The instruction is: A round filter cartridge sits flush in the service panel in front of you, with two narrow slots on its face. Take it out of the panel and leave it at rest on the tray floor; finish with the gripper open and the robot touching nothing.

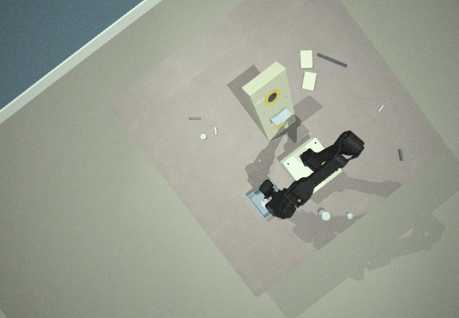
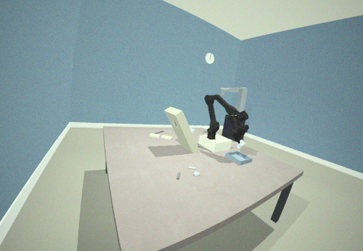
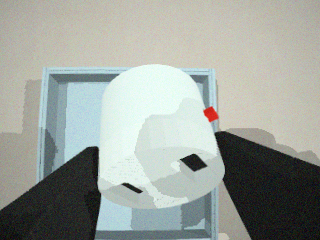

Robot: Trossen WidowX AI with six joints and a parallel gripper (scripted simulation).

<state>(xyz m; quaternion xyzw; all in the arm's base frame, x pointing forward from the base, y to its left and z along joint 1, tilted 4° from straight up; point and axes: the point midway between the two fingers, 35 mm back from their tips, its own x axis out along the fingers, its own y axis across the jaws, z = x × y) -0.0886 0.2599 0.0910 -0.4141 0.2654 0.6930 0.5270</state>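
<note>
My gripper is shut on the white round filter cartridge, with its two dark slots facing the wrist camera and a red mark on its side. I hold it above the light blue tray, and it does not touch the tray floor. The cream service panel leans on the table behind; its yellow-ringed round hole is dark and empty.
The arm's cream base plate stands between panel and tray. Small white discs, two cream blocks and grey bars lie scattered on the table. A grey flap sits low on the panel.
</note>
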